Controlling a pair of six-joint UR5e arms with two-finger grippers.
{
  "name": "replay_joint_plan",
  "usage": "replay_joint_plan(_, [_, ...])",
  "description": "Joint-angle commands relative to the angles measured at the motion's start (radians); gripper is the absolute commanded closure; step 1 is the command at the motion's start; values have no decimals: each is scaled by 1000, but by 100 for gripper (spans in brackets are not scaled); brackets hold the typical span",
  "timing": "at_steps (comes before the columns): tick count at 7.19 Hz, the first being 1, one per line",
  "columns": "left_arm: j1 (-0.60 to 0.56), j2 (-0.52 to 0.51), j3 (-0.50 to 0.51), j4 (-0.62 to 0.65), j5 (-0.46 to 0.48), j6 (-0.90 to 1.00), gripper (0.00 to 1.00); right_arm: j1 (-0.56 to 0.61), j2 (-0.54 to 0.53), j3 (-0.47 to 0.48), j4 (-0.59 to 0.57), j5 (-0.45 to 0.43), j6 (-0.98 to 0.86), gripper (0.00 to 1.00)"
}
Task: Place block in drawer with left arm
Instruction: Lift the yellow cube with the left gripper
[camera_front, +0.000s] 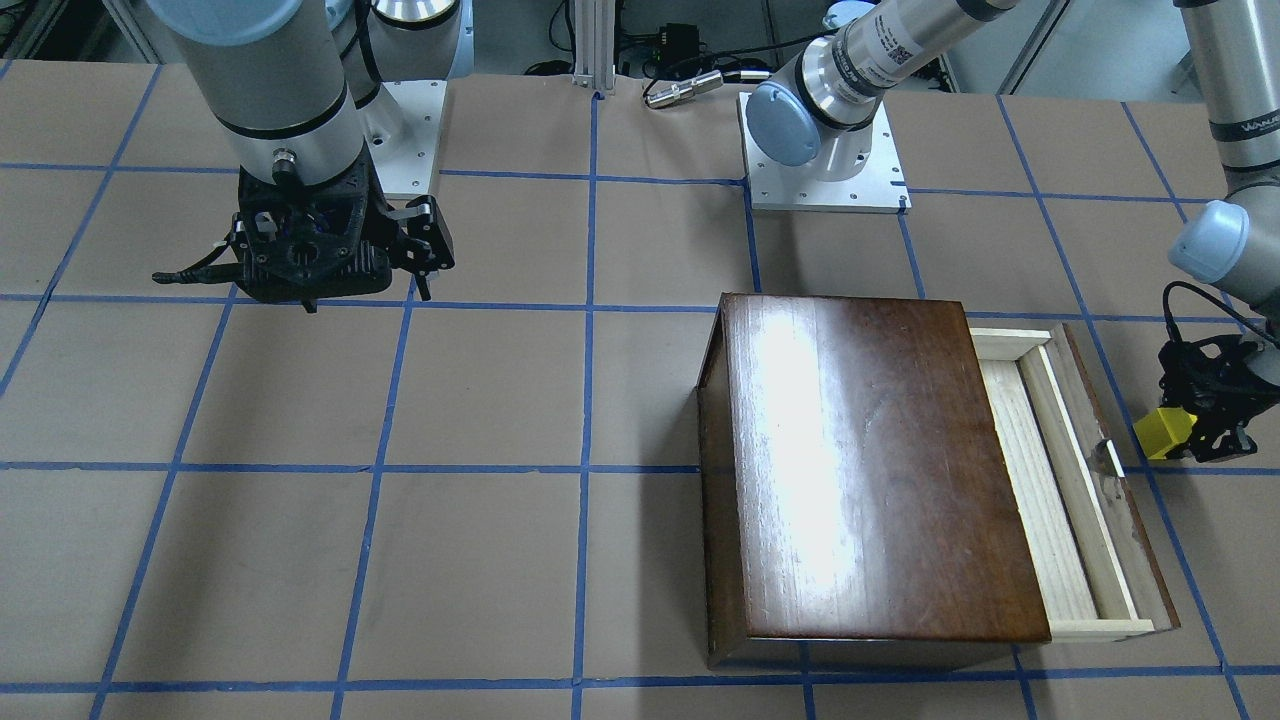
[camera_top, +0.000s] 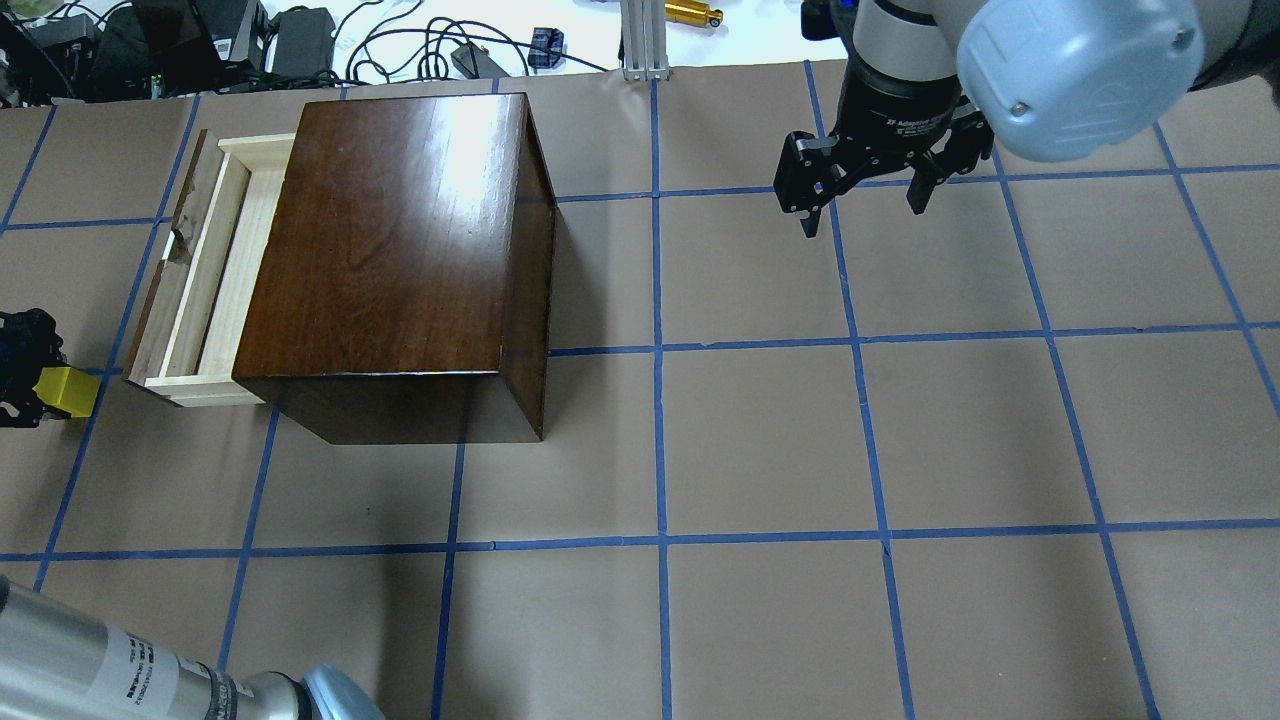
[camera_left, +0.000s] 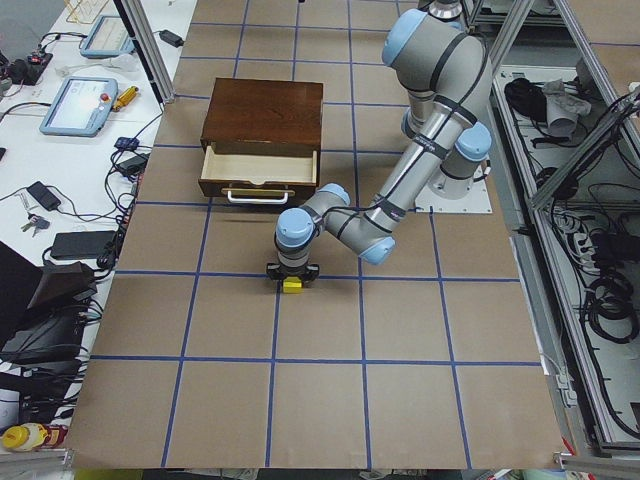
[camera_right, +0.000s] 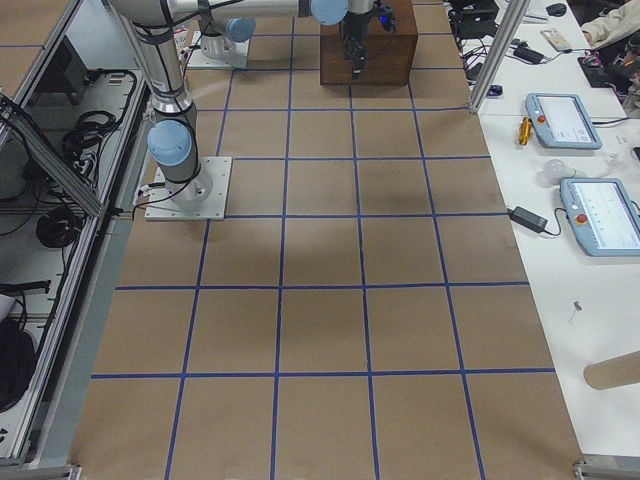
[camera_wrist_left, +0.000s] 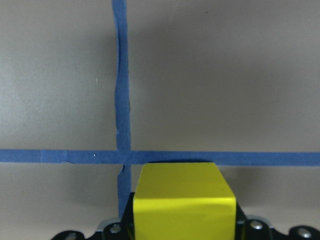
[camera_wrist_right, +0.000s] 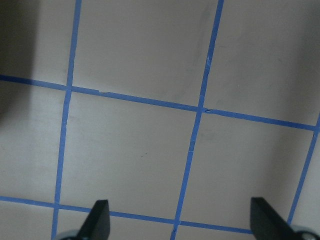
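Observation:
The yellow block (camera_front: 1160, 432) sits between the fingers of my left gripper (camera_front: 1185, 432), which is shut on it just above the table. It is outside the drawer (camera_front: 1045, 480), a little beyond its dark front panel near the knob (camera_front: 1108, 458). The drawer is pulled open from the dark wooden box (camera_front: 860, 460) and its pale tray looks empty. The overhead view shows the block (camera_top: 66, 391), the left gripper (camera_top: 40, 390), the drawer (camera_top: 212, 265) and the box (camera_top: 400, 230). The left wrist view shows the block (camera_wrist_left: 183, 200) close up over a tape crossing. My right gripper (camera_top: 860, 205) is open and empty, far from the box.
Brown table (camera_top: 760, 440) with a blue tape grid. The right arm (camera_top: 1060, 60) hangs over the far side of the table. The left arm's base plate (camera_front: 825, 170) lies behind the box. Cables and devices (camera_top: 300, 40) lie past the table's far edge.

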Motion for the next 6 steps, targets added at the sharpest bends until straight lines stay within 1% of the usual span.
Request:
replay_joint_plan(1, [0,2,2,0,0,-1,100,0,0,0,0,0,-1,0])
replay_joint_plan(3, [-6,40,6,-5,3,-15,100,0,0,0,0,0,-1,0])
replay_joint_plan(4, [-12,76,21,-33,6,-15,100,0,0,0,0,0,-1,0])
replay_joint_plan(5, [-14,119,70,-170,3,-16,100,0,0,0,0,0,-1,0])
replay_joint_plan(6, [-26,152,154,-319,5,-31,100,0,0,0,0,0,-1,0])
